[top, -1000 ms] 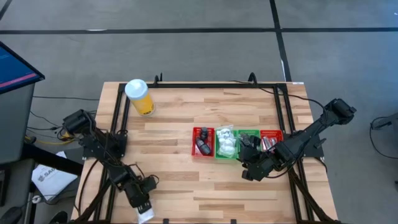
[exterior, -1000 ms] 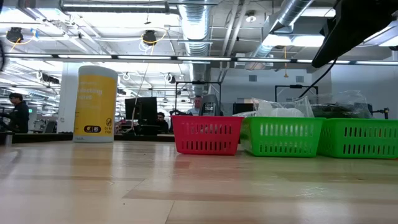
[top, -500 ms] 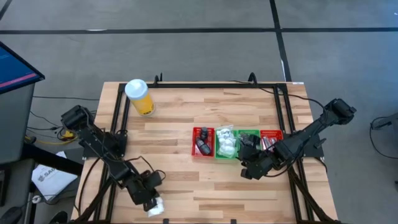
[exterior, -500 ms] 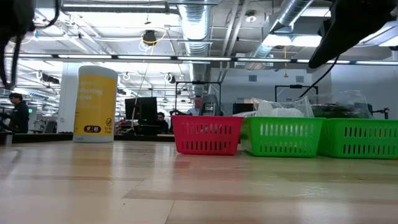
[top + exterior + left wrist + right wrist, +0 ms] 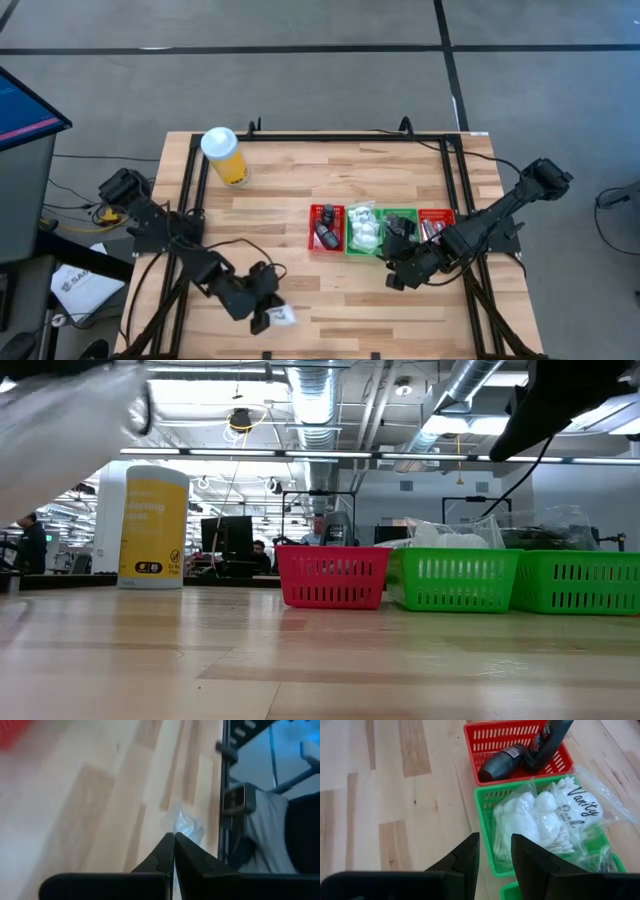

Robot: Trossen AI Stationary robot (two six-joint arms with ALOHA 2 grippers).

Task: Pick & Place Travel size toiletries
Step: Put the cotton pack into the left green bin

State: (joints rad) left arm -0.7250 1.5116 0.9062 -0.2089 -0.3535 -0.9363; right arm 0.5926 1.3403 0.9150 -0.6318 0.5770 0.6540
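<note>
- A small clear crinkly sachet (image 5: 281,316) is pinched at its edge between the tips of the left hand (image 5: 265,318), near the front edge of the wooden bench (image 5: 280,220), well apart from the baskets.
- A slip is judged likely: only a corner of thin film is clenched, so a quick swing could shake it loose or let it dangle and snag on a basket rim.
- The right hand (image 5: 392,281) hovers just in front of the baskets, its jaws parted and nothing gripped; a crossing of the two arms there could be a risk.
- Four baskets are counted in a row: red (image 5: 325,229), green (image 5: 363,232), green (image 5: 402,222), red (image 5: 436,222).
- One yellow cylinder with a white lid (image 5: 225,156) is counted at the back.
- Two dark bottles (image 5: 525,751) are seen in the red basket, and one clear bag of white pieces (image 5: 545,820) in the green one.
</note>
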